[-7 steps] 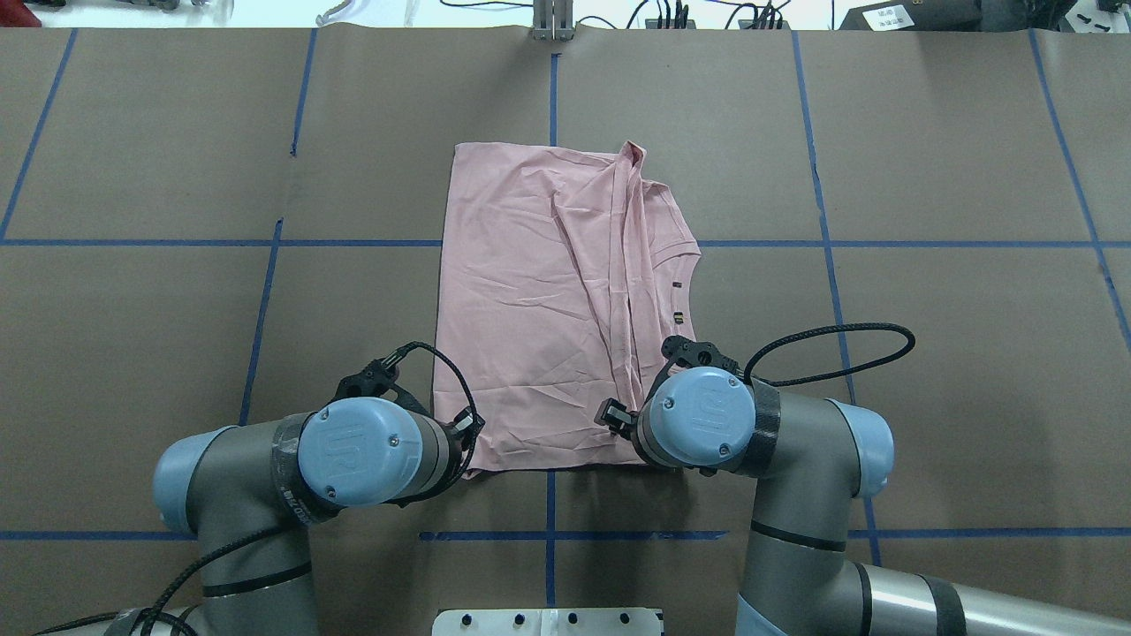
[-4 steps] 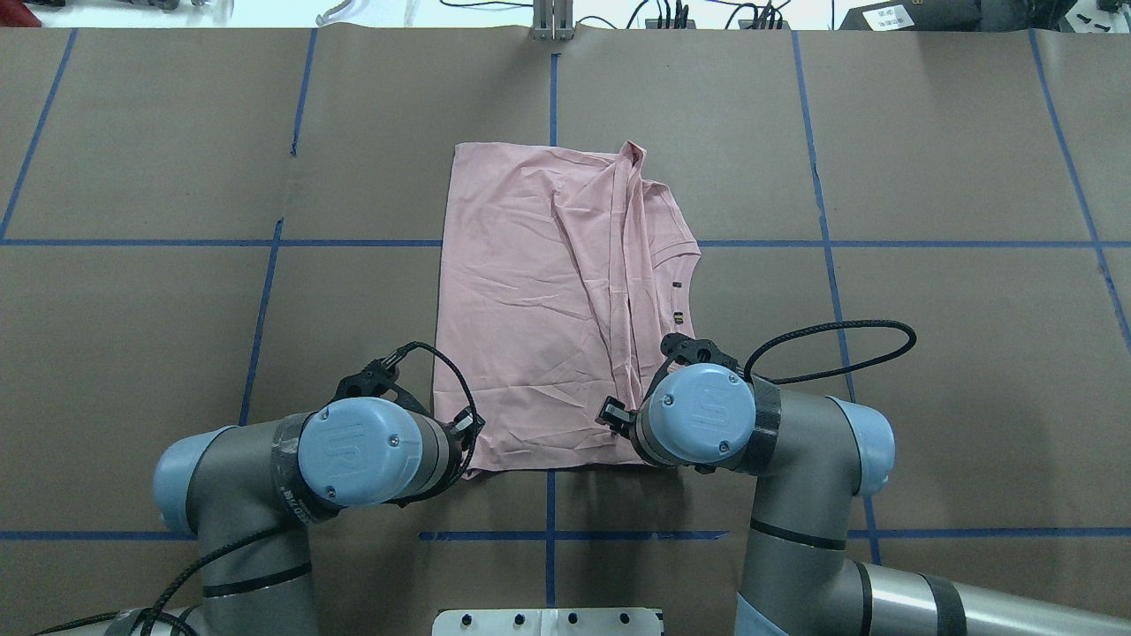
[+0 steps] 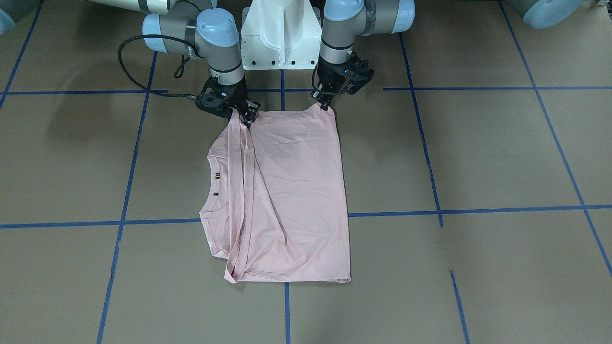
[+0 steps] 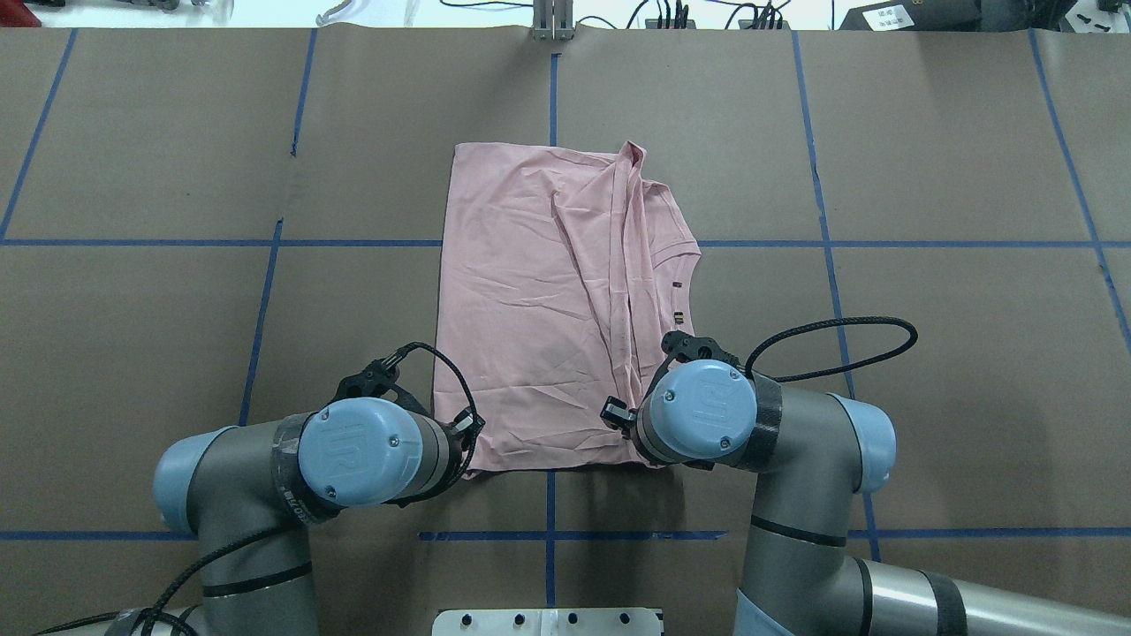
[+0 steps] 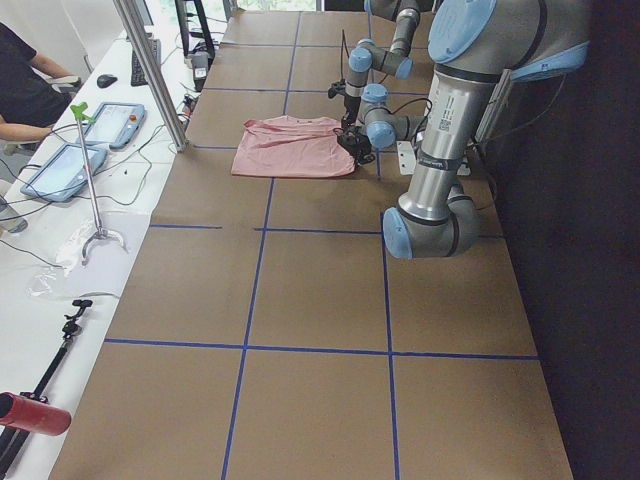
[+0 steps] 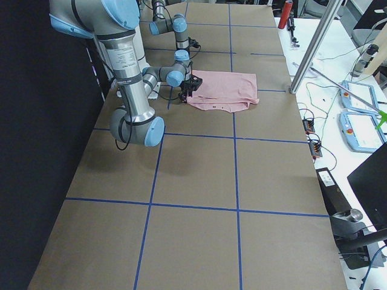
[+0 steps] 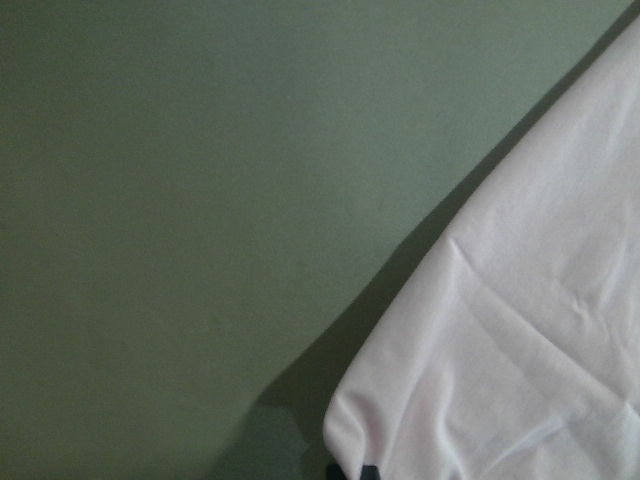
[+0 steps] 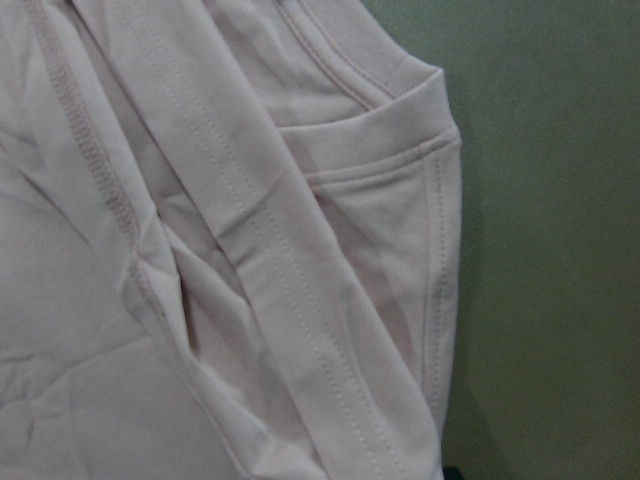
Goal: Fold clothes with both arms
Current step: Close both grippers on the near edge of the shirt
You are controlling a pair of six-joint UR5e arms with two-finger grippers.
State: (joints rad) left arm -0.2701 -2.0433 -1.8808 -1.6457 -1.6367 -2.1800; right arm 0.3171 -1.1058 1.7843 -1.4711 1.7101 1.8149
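The shirt (image 3: 291, 191) lay flat in the middle of the table (image 3: 478, 157). Its sides were already folded in, and its collar (image 4: 690, 283) pointed to the robot's right. Both grippers were at the edge nearest the robot, one on each corner.

The left gripper (image 3: 326, 104) had its fingers together on its corner. The cloth rose a little toward them, so I judged that it was pinching the shirt. The right gripper (image 3: 247, 116) stood on the other corner, where the folded-in strips lay bunched. Its fingers were still closing on the cloth, and its wrist view showed only fabric and no fingertips, so I was less sure there.

You should have expected this shirt to be very light, thin and limp. It has no stiffness of its own, so it would have sagged between the two holds and hung down below them. It is not fragile, but the knit stretches, and a shallow pinch could have let it slip out.

The corners were the right places to hold. At the right corner several layers lay on each other, and I think all of them had to be in the pinch, or the side fold would have opened. You needed to keep the edge lightly taut and both corners at the same height.
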